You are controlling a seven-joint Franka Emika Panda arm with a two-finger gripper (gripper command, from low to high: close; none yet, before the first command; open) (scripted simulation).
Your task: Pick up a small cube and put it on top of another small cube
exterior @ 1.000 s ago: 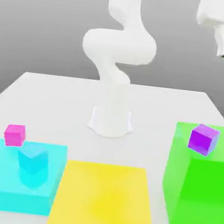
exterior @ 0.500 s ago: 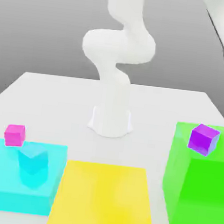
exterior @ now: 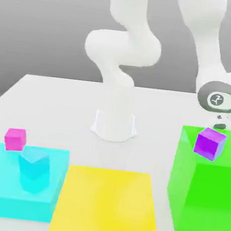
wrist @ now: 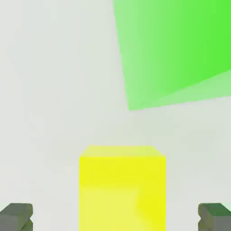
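No words, numbers or brand names can be read on anything; the one sign is a small white emblem on a dark round disc on the arm's wrist [exterior: 219, 99] in the exterior view, its shape too small to make out as a letter or logo.

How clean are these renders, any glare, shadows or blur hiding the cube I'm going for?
Hand view: the small yellow cube is evenly lit, crisp-edged, with no glare, framed between the open gripper fingertips; the green block shows only soft shading. Exterior view: flat, diffuse lighting, with no hard shadows on the table.
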